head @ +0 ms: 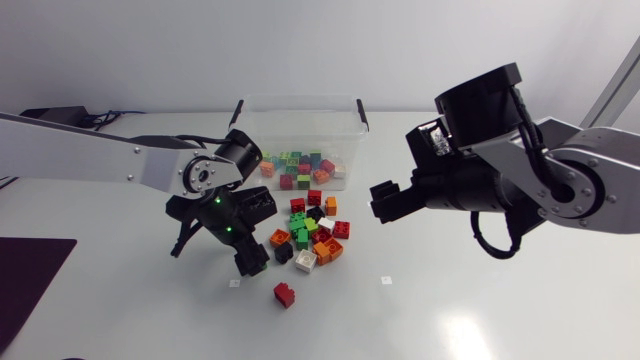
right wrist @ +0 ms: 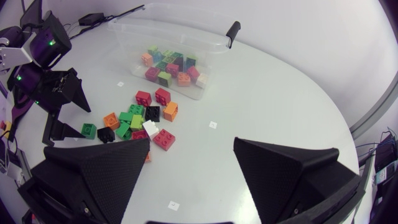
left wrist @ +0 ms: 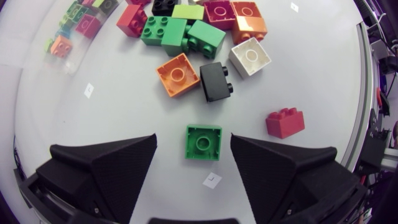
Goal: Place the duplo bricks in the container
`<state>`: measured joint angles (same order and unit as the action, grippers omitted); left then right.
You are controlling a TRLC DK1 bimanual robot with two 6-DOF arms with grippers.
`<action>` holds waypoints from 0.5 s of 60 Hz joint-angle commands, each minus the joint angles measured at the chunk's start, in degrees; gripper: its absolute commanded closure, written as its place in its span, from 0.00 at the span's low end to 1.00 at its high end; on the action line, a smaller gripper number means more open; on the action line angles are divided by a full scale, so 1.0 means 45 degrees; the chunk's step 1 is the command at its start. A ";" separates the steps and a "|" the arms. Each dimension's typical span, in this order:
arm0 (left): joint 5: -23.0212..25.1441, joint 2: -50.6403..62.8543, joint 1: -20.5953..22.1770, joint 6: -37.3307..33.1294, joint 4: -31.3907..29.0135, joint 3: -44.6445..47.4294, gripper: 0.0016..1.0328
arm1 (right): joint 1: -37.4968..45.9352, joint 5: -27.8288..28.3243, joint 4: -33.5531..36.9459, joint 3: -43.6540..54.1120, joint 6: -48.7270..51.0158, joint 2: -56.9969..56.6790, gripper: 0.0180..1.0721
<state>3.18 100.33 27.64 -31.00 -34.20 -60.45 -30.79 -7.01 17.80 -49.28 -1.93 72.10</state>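
A small green duplo brick (left wrist: 203, 141) lies on the table between the fingers of my left gripper (left wrist: 194, 155), which stands open with a gap on both sides of the brick. Just ahead lies the loose pile (head: 312, 235): an orange brick (left wrist: 177, 74), a black one (left wrist: 216, 81), a white one (left wrist: 250, 57) and several more. A lone red brick (head: 285, 294) sits apart, nearer the front. The clear container (head: 300, 140) behind the pile holds several bricks. My right gripper (head: 385, 200) hangs open and empty above the table, to the right of the pile.
The container has black handles (right wrist: 232, 29) at its ends. Small white tags (head: 385, 281) are stuck on the table in front of the pile. A dark mat (head: 30, 275) lies at the front left.
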 commanded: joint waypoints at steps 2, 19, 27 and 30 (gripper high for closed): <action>0.0153 0.0321 -0.0029 -0.0825 -0.0175 -0.0181 0.22 | -0.0112 0.0150 0.0126 0.0403 0.0410 -0.0357 0.07; 0.0153 0.1141 -0.0068 -0.1157 -0.0175 -0.0298 0.37 | -0.1049 0.0268 0.0673 0.0872 0.0606 -0.1099 0.07; 0.0153 0.1239 -0.0126 -0.1138 -0.0194 -0.0279 0.48 | -0.1577 0.0268 0.1063 0.1028 0.0625 -0.1314 0.07; 0.0172 0.1278 -0.0126 -0.1138 -0.0194 -0.0201 0.58 | -0.1831 0.0287 0.1142 0.1107 0.0625 -0.1373 0.08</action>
<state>3.20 104.73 27.46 -34.79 -34.28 -60.49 -37.41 -5.80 21.82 -46.04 0.10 66.87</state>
